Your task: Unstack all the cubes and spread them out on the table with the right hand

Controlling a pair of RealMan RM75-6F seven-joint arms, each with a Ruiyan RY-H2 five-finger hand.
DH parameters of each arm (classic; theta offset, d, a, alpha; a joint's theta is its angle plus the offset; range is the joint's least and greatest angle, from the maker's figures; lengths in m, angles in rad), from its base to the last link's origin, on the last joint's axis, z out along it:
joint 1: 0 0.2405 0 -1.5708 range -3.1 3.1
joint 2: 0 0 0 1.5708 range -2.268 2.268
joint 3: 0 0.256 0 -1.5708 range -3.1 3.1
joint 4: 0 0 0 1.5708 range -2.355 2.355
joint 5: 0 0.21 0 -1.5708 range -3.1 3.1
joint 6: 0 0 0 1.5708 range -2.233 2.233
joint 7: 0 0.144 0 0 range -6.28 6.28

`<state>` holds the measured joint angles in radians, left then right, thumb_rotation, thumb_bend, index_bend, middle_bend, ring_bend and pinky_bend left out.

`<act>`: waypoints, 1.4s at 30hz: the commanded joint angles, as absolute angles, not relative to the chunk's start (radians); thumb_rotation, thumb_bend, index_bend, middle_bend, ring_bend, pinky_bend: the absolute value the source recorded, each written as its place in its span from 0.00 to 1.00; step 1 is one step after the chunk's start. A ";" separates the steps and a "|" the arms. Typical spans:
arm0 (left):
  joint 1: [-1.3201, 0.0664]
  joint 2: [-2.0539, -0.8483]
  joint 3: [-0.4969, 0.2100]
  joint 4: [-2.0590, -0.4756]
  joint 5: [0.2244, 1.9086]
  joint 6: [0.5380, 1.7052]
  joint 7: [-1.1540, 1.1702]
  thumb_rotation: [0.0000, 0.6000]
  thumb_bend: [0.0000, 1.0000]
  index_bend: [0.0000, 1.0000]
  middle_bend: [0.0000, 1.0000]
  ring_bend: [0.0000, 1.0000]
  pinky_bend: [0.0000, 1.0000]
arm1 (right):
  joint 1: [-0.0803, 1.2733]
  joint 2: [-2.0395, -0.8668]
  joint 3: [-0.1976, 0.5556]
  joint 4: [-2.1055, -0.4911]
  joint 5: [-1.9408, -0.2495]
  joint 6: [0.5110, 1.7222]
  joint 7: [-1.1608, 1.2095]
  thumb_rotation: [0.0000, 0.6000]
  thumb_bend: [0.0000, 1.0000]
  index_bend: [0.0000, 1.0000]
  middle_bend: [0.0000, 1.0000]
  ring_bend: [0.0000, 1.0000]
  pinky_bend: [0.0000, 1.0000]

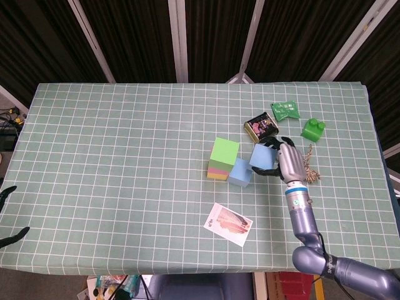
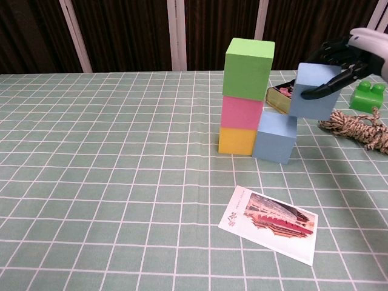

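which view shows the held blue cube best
The chest view: the blue cube shows side-on, tilted, lifted off the lower one, gripped by the right hand. In the head view it is seen from above, partly hidden by fingers.
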<state>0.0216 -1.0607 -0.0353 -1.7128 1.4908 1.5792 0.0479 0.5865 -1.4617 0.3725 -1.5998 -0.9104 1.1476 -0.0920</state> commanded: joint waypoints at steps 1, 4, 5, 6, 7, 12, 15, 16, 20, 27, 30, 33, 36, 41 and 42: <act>0.021 -1.062 -0.036 -1.713 1.489 1.579 0.049 1.00 0.17 0.17 0.00 0.00 0.00 | 0.543 -1.392 0.367 -1.619 -0.907 1.139 -0.061 1.00 0.13 0.37 0.49 0.61 0.14; 0.019 -1.063 -0.036 -1.714 1.488 1.575 0.053 1.00 0.17 0.17 0.00 0.00 0.00 | 0.496 -1.338 0.346 -1.649 -0.926 1.135 -0.015 1.00 0.13 0.37 0.49 0.61 0.14; 0.019 -1.064 -0.037 -1.714 1.488 1.574 0.054 1.00 0.17 0.17 0.00 0.00 0.00 | 0.472 -1.316 0.334 -1.664 -0.943 1.136 0.016 1.00 0.13 0.37 0.49 0.61 0.14; 0.018 -1.064 -0.037 -1.714 1.488 1.573 0.056 1.00 0.17 0.17 0.00 0.00 0.00 | 0.451 -1.298 0.321 -1.674 -0.964 1.137 0.046 1.00 0.12 0.37 0.49 0.61 0.14; 0.017 -1.065 -0.037 -1.714 1.488 1.573 0.056 1.00 0.17 0.17 0.00 0.00 0.00 | 0.435 -1.287 0.311 -1.680 -0.978 1.139 0.067 1.00 0.13 0.37 0.49 0.61 0.14; 0.015 -1.067 -0.034 -1.715 1.491 1.568 0.066 1.00 0.17 0.17 0.00 0.00 0.00 | 0.354 -1.241 0.239 -1.682 -1.085 1.150 0.181 1.00 0.12 0.37 0.49 0.61 0.14; 0.015 -1.068 -0.033 -1.716 1.491 1.567 0.068 1.00 0.17 0.17 0.00 0.00 0.00 | 0.325 -1.236 0.199 -1.664 -1.152 1.153 0.235 1.00 0.12 0.37 0.49 0.61 0.14; 0.016 -1.068 -0.032 -1.717 1.492 1.568 0.068 1.00 0.17 0.17 0.00 0.00 0.00 | 0.319 -1.240 0.188 -1.653 -1.173 1.157 0.247 1.00 0.12 0.37 0.49 0.61 0.14; 0.018 -1.067 -0.030 -1.717 1.496 1.572 0.068 1.00 0.17 0.17 0.00 0.00 0.00 | 0.302 -1.270 0.145 -1.611 -1.235 1.157 0.284 1.00 0.12 0.37 0.49 0.61 0.14; 0.017 -1.066 -0.031 -1.716 1.494 1.571 0.068 1.00 0.17 0.17 0.00 0.00 0.00 | 0.295 -1.361 0.112 -1.490 -1.321 1.199 0.272 1.00 0.12 0.37 0.49 0.56 0.14; 0.016 -1.068 -0.029 -1.716 1.497 1.570 0.073 1.00 0.17 0.17 0.00 0.00 0.00 | 0.299 -1.402 0.105 -1.430 -1.331 1.204 0.233 1.00 0.12 0.37 0.42 0.45 0.11; 0.016 -1.068 -0.030 -1.716 1.495 1.569 0.075 1.00 0.17 0.17 0.00 0.00 0.00 | 0.304 -1.409 0.100 -1.414 -1.325 1.183 0.216 1.00 0.12 0.30 0.27 0.24 0.03; 0.015 -1.069 -0.032 -1.717 1.491 1.567 0.076 1.00 0.17 0.17 0.00 0.00 0.00 | 0.309 -1.399 0.099 -1.417 -1.317 1.169 0.179 1.00 0.12 0.16 0.13 0.07 0.00; 0.016 -1.069 -0.030 -1.719 1.493 1.570 0.078 1.00 0.17 0.18 0.00 0.00 0.00 | 0.329 -1.369 0.123 -1.475 -1.293 1.155 0.100 1.00 0.11 0.07 0.06 0.01 0.00; 0.017 -1.069 -0.030 -1.719 1.494 1.570 0.079 1.00 0.17 0.18 0.00 0.00 0.00 | 0.335 -1.357 0.134 -1.505 -1.292 1.156 0.093 1.00 0.11 0.07 0.05 0.01 0.00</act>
